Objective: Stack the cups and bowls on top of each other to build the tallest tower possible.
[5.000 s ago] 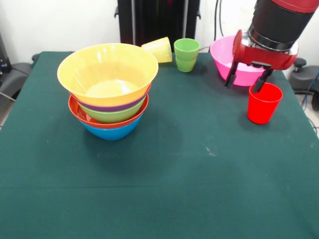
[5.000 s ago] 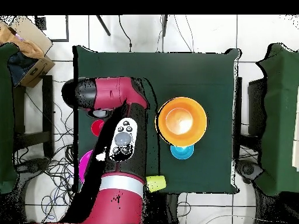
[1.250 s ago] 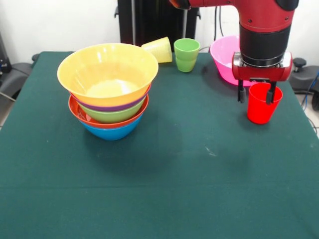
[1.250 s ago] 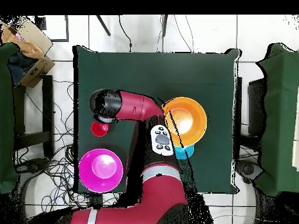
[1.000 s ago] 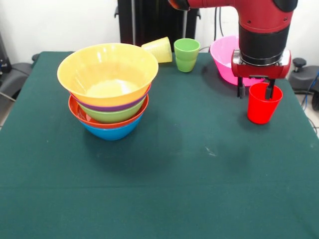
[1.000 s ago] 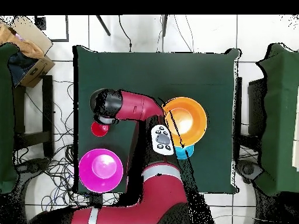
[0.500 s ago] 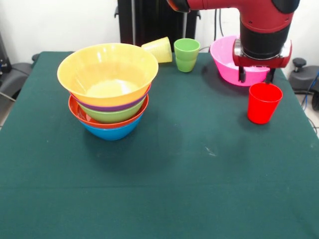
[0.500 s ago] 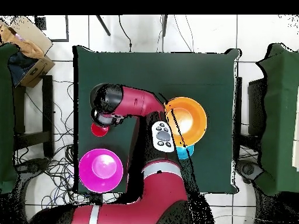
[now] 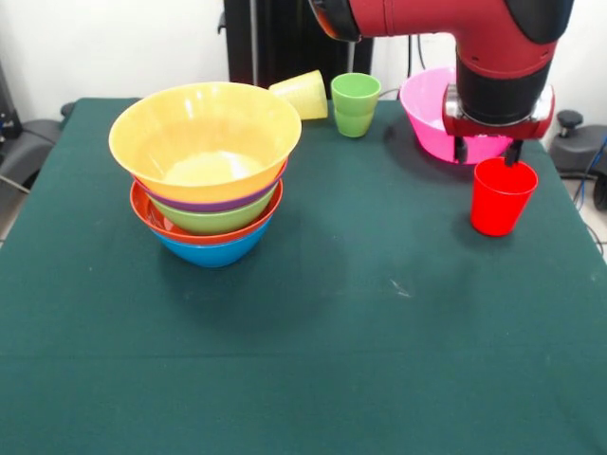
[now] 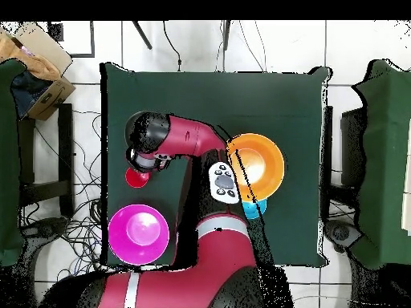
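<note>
- So the tower [image 9: 208, 171] is sitting at about 9 o'clock on the table [image 9: 313, 360] in the front view, and it's looking decent: yellow-orange bowl [image 9: 204, 128] on top, then purple, green, red-orange and blue rims showing underneath.
- Overhead, a small blue bowl [image 10: 251, 208] is peeking out right beside the orange one, touching or tucked under it, can't really tell which.
- Still waiting to go on: the pink bowl [image 9: 438, 118] at roughly 1 o'clock, plus all three cups.
- The red cup [image 9: 501, 195] is standing upright at around 3 o'clock, on the table, nothing gripping it.
- The green cup [image 9: 355, 104] is standing upright at 12 o'clock, and the yellow cup [image 9: 301, 94] is lying tipped on its side just beside it.
- The gripper [image 9: 487, 152] is hanging just above the red cup's rim, jaws spread wide, one tip either side of the far rim, holding nothing.
- My read: maybe halfway done. The big bowls are mostly nested, but the pink one and every cup are still loose, and the red cup is looking like the next pick.
</note>
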Controlling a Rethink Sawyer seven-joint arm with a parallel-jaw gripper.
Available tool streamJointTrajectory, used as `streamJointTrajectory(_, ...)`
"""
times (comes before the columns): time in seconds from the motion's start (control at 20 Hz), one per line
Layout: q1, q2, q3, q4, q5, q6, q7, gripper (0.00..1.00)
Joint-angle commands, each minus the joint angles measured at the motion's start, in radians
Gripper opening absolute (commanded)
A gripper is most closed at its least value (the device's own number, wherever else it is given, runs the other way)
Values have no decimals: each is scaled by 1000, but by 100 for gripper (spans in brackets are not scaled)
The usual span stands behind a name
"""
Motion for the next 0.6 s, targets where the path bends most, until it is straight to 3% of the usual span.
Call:
streamJointTrajectory(0.05, 3, 39, 61, 22, -85, -153, -6, 100)
streamJointTrajectory(0.6, -3, 76, 53, 115, -139, -321, -15, 100)
